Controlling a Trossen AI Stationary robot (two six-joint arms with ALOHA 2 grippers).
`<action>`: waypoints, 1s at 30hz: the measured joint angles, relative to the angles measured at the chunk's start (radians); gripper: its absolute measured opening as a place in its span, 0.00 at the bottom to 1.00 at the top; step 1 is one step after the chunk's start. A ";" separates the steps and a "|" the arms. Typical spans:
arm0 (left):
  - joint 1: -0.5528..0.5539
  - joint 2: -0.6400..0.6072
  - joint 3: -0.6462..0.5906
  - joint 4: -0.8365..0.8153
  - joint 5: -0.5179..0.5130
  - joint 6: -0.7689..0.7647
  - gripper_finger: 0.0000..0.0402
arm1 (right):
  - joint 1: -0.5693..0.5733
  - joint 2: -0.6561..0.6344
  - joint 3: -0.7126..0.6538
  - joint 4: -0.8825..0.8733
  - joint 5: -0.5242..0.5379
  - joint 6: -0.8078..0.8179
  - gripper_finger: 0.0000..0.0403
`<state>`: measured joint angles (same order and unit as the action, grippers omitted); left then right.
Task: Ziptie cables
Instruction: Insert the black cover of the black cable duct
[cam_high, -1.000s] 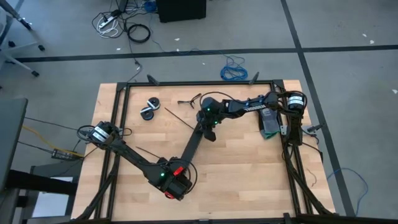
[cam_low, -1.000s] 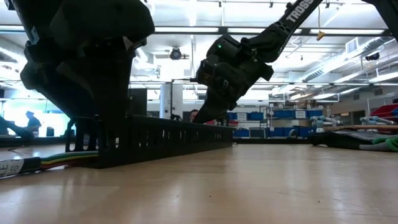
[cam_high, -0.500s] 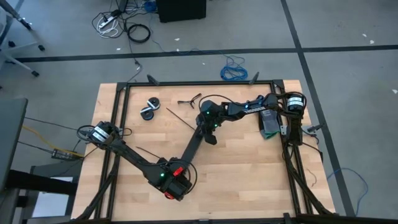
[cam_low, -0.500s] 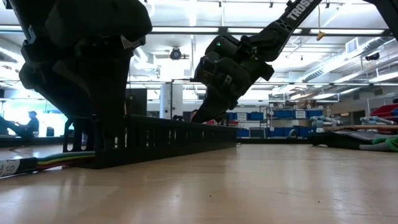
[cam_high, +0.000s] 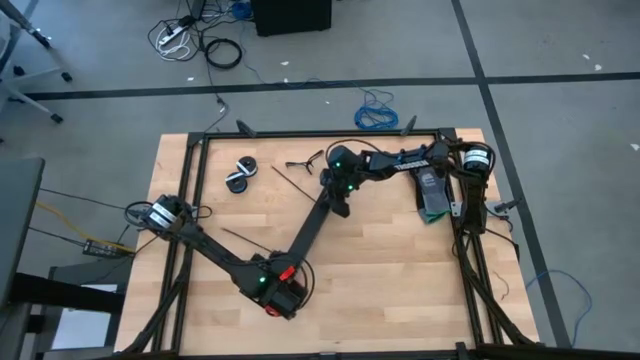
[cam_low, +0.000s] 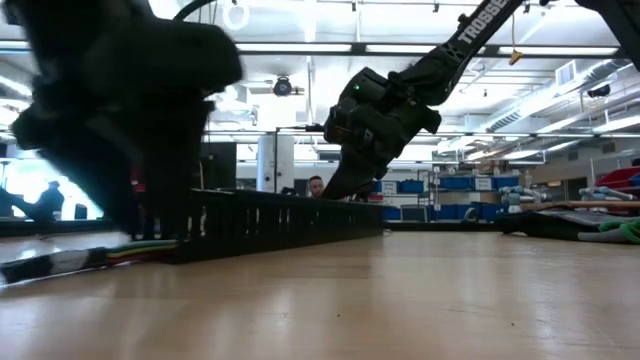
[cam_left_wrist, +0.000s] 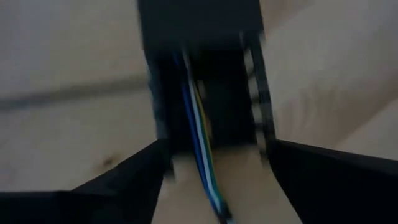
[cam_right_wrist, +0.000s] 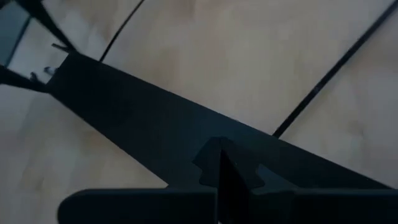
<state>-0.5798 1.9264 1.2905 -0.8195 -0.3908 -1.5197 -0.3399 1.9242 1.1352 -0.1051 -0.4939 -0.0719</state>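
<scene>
A long black slotted duct (cam_high: 310, 240) lies slantwise on the wooden table. The cables (cam_left_wrist: 200, 149), thin blue, pale and yellow wires, run out of its near end onto the wood (cam_low: 90, 258). My left gripper (cam_high: 280, 290) stands open over that end, one finger on each side of the duct's end and the wires (cam_left_wrist: 217, 149); the view is blurred, so touch cannot be told. My right gripper (cam_high: 338, 206) is shut at the duct's far end. Two zipties (cam_high: 285, 186) (cam_high: 245, 241) lie flat on the table left of the duct. My right gripper sets its shut fingertips (cam_right_wrist: 221, 163) on the top of the duct near its far end (cam_low: 335, 198). It comes slanting down from the table's far right side. The duct stays flat on the table under it.
Black tape rolls (cam_high: 240, 175) and a small black hand tool (cam_high: 305, 160) lie at the far left. A dark and green object (cam_high: 435, 200) sits by the right arm's base. A black frame (cam_high: 190, 200) borders the table. Bare wood lies right of the duct.
My right gripper has gone toward the table's far right, staying shut, and the duct's far end has swung a little that way with it. My left gripper has stayed over the near end and now shows blurred.
</scene>
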 joint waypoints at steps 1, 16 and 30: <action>-0.002 0.001 0.000 0.000 0.016 0.000 0.70 | -0.004 0.000 0.001 0.000 0.009 0.000 0.00; 0.001 0.001 -0.001 0.001 0.059 0.001 0.83 | 0.016 0.000 0.000 0.004 0.024 0.010 0.00; 0.018 0.001 0.000 0.012 0.091 0.001 0.63 | 0.080 0.002 -0.001 0.049 0.057 0.028 0.00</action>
<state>-0.5615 1.9275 1.2903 -0.8074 -0.2993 -1.5192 -0.2602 1.9261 1.1339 -0.0558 -0.4372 -0.0438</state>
